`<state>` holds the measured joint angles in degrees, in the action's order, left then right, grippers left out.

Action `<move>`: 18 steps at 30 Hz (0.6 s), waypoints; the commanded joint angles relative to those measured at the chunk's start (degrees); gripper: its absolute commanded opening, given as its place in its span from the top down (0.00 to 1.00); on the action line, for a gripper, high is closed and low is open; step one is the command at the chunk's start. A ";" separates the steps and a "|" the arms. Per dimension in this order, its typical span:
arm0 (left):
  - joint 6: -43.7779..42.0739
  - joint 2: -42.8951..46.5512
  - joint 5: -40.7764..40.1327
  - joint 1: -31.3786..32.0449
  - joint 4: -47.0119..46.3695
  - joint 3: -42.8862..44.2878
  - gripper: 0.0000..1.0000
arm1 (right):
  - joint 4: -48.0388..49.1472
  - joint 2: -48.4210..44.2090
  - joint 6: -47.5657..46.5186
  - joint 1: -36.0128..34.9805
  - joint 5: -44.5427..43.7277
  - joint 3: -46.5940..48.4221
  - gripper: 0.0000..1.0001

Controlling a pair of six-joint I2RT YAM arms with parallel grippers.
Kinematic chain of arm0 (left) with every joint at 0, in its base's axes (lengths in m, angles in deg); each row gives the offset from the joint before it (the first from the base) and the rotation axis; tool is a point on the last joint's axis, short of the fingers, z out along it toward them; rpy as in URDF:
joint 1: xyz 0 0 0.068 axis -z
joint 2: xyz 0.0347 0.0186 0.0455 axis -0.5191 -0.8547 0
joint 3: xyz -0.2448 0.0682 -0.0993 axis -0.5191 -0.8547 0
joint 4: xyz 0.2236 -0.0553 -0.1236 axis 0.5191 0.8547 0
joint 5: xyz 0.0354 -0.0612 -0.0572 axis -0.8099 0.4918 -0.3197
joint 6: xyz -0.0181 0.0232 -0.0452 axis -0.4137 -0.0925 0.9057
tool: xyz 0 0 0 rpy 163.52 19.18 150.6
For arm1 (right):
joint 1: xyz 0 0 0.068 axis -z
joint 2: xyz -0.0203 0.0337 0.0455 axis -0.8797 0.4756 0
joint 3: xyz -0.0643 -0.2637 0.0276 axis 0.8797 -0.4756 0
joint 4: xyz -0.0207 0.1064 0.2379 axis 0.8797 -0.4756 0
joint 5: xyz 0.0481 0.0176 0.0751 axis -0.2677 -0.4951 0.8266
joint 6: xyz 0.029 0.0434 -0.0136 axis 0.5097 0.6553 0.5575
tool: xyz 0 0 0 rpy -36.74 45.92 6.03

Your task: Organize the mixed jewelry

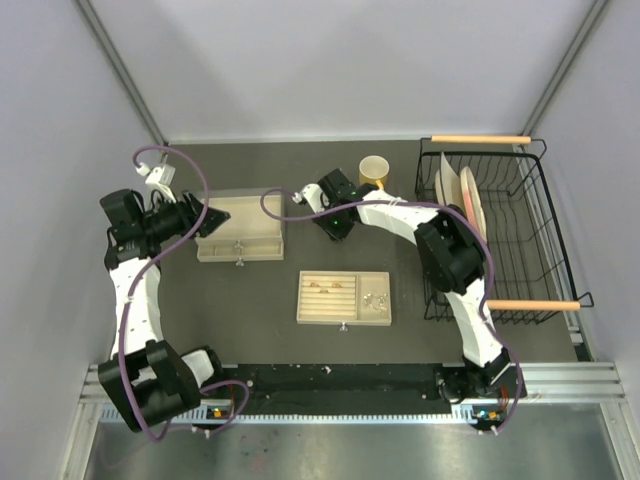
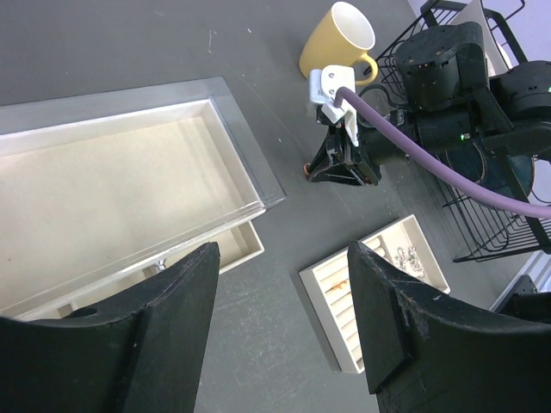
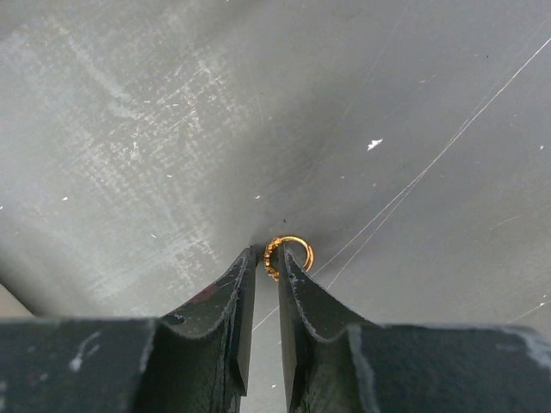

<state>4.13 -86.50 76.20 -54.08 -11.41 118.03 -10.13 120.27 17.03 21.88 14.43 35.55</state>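
Note:
My right gripper (image 3: 267, 251) has its tips down on the dark table, jaws nearly together on the beaded side of a small gold ring (image 3: 291, 251). In the top view this gripper (image 1: 335, 228) is behind the cream slotted tray (image 1: 345, 318). Tiny gold rings (image 1: 322, 283) sit in the tray's slots and a silvery glittery cluster (image 1: 375, 298) lies in its right compartment. The tray rim (image 2: 320, 284) and cluster (image 2: 406, 255) also show in the left wrist view. My left gripper (image 2: 284, 249) is open and empty, above the table beside the cream jewelry box (image 1: 240, 232).
The jewelry box (image 2: 129, 181) has a clear top and a slightly pulled-out drawer. A yellow mug (image 1: 373, 170) stands at the back. A black wire dish rack (image 1: 510, 230) with plates fills the right side. Grey walls enclose the table.

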 commanded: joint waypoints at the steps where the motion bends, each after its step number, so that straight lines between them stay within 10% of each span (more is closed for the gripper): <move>1: -0.70 0.07 1.53 -0.57 -1.11 1.94 0.34 | -2.78 0.55 -0.35 0.88 0.81 0.29 0.84; 18: 0.17 -0.37 2.50 -1.10 -1.20 2.03 0.34 | -5.67 -8.84 -0.26 0.88 2.74 -1.99 1.00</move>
<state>4.15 -86.50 76.50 -54.49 -11.41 118.03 -12.23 119.11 16.55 22.05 15.06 34.66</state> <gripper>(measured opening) 0.665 0.007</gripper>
